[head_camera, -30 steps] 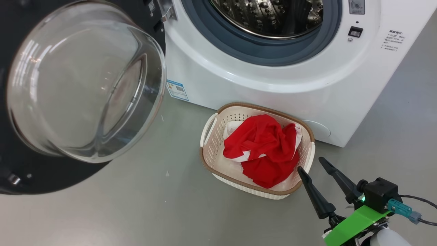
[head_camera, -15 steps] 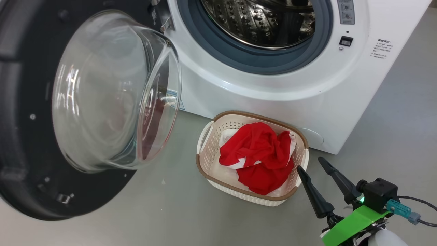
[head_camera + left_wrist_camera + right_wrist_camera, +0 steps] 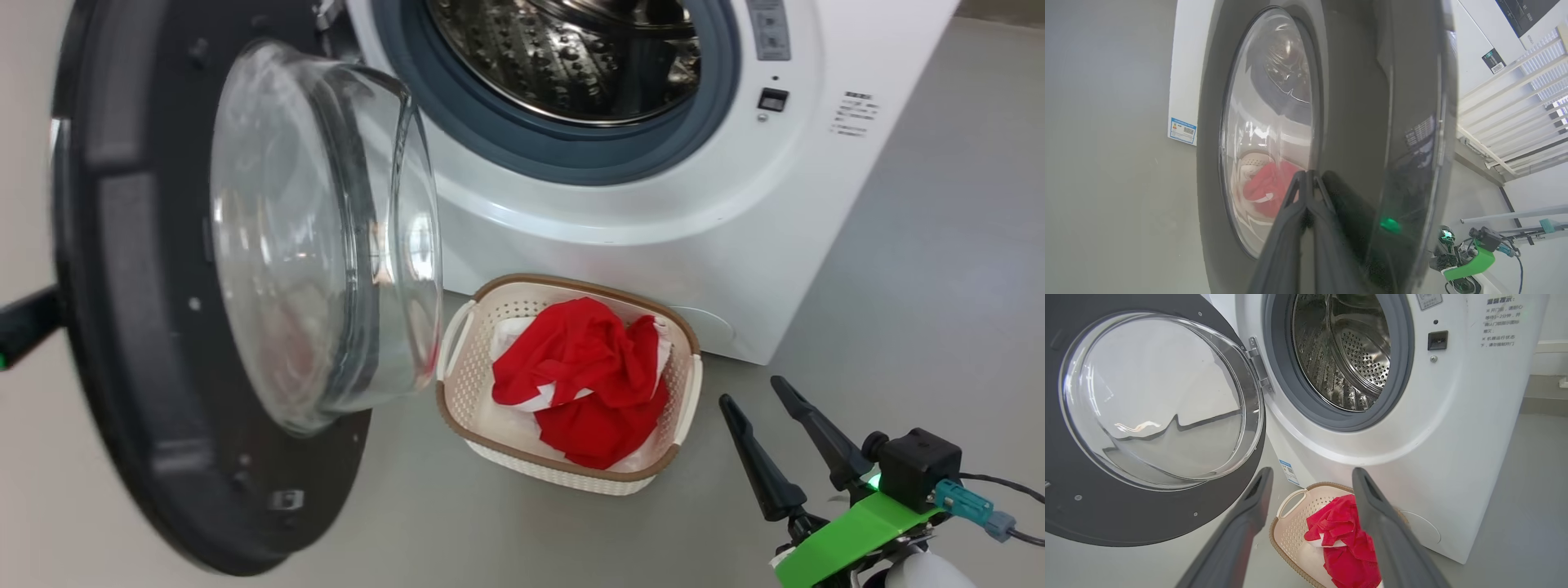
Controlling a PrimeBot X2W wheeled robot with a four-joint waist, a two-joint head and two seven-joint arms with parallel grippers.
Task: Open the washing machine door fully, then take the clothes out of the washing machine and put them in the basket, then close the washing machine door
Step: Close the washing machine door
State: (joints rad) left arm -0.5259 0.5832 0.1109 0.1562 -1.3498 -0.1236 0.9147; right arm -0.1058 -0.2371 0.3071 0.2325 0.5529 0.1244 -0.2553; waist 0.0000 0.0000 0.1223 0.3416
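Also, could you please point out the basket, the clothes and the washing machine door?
basket (image 3: 475,367): head view, left perforated wall.
clothes (image 3: 589,353): head view, red fabric.
washing machine door (image 3: 122,327): head view, black rim.

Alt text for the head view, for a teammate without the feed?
Red and white clothes lie in the basket on the floor before the open washing machine, whose visible drum holds nothing. The washing machine door stands swung out at left; the open right gripper hovers right of the basket.

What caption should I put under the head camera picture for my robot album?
The washing machine door stands open, clothes lie in the basket, right gripper open beside it.
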